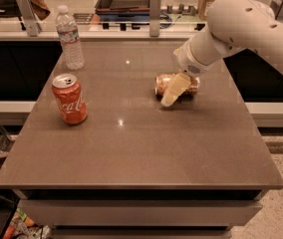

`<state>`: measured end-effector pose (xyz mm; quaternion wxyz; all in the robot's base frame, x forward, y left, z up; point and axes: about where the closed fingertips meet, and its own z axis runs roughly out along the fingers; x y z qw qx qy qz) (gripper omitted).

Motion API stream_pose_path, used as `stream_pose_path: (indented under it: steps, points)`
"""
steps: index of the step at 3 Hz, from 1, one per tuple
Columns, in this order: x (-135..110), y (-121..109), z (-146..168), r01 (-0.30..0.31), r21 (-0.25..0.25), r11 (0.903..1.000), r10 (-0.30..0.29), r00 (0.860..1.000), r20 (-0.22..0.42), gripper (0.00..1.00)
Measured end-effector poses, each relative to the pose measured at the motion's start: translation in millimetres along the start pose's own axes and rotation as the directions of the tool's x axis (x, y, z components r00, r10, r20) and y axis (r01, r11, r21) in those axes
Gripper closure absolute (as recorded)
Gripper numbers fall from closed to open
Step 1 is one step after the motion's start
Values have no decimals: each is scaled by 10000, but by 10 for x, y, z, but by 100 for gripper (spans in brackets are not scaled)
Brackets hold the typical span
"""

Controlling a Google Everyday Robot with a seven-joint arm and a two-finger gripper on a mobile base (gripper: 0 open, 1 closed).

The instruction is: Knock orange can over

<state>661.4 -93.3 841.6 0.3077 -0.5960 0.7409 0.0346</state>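
The orange can point(160, 85) is golden-tan with a silver end. It lies on its side on the brown table point(131, 148), right of centre and towards the back. My gripper point(168, 100) hangs from the white arm point(231, 29), which reaches in from the upper right. The gripper points down and to the left, right in front of the can. It covers the can's middle, and the can's ends show on either side of it. The gripper tip is at the table surface.
A red Coca-Cola can point(70, 99) stands upright at the left of the table. A clear water bottle point(70, 38) stands at the back left corner. A railing with posts point(154, 14) runs behind the table's far edge.
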Motion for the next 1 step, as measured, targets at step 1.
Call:
stream_pose_path:
  steps: [1]
  points:
    - [0, 0, 1, 0, -1, 10000, 0, 10000, 0, 0]
